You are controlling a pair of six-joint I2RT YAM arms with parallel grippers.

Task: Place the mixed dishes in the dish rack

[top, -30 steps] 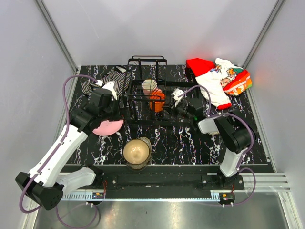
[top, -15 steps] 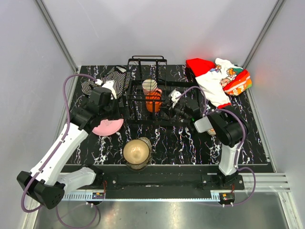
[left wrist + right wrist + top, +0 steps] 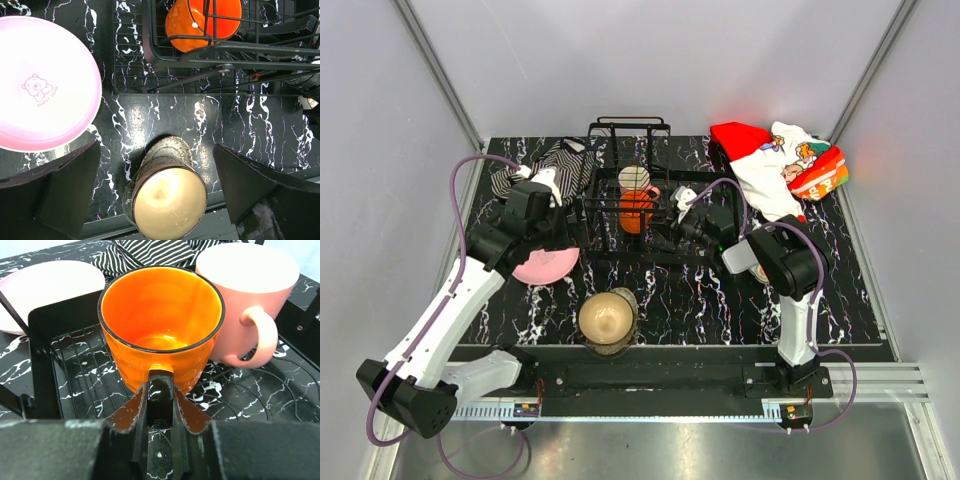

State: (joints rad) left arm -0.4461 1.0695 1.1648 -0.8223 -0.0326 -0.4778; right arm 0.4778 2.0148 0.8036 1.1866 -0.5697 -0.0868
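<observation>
The black wire dish rack stands mid-table. Inside it are the small orange cup and the cream-pink mug, touching. My right gripper reaches into the rack and is shut on the orange cup's black handle; the cup sits beside the mug. The pink plate lies left of the rack, partly under my left arm, and shows in the left wrist view. My left gripper is open, above the brownish bowl, which stands at the front edge.
A striped black-white cloth lies at the back left. A red-white printed cloth lies at the back right. The rack's raised upright section is at the far end. Grey walls enclose the table.
My right gripper has carried the orange cup leftward and farther into the rack, up against the pink mug. The left arm has barely moved.
</observation>
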